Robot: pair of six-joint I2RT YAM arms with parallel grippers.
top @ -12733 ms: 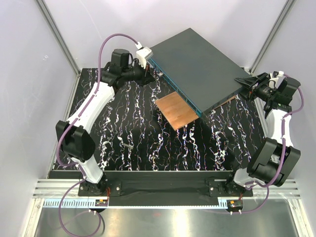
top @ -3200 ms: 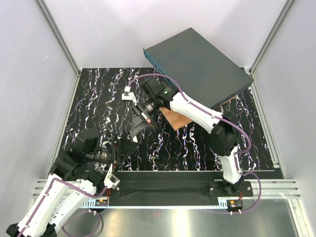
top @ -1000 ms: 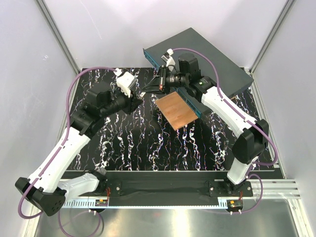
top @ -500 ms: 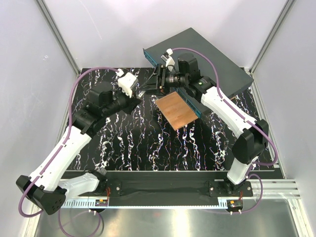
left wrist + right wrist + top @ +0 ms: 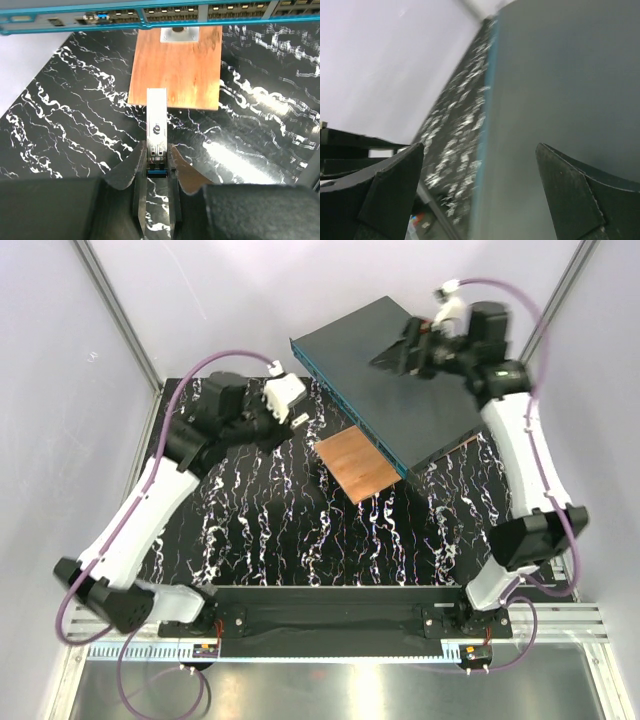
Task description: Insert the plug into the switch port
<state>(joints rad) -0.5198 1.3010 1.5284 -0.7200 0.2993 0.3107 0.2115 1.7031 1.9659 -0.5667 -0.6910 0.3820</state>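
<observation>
Left gripper (image 5: 156, 167): clamping rear of plug (image 5: 156, 122), aiming it forward.
Right gripper (image 5: 480, 192): hovering over dark-grey box (image 5: 400, 380), fingers spread wide, holding nothing.
Switch port (image 5: 175, 9): sitting ahead of plug, well apart, beyond copper plate (image 5: 175, 67).

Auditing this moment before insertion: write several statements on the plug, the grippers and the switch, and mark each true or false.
1. The left gripper grips the plug. True.
2. The plug is already inserted. False: it sits in the left gripper, apart from every switch port on the teal face.
3. The right gripper is shut on the box. False: its jaws stand open above the dark-grey box.
4. The copper plate lies on the table next to the teal face. True.
</observation>
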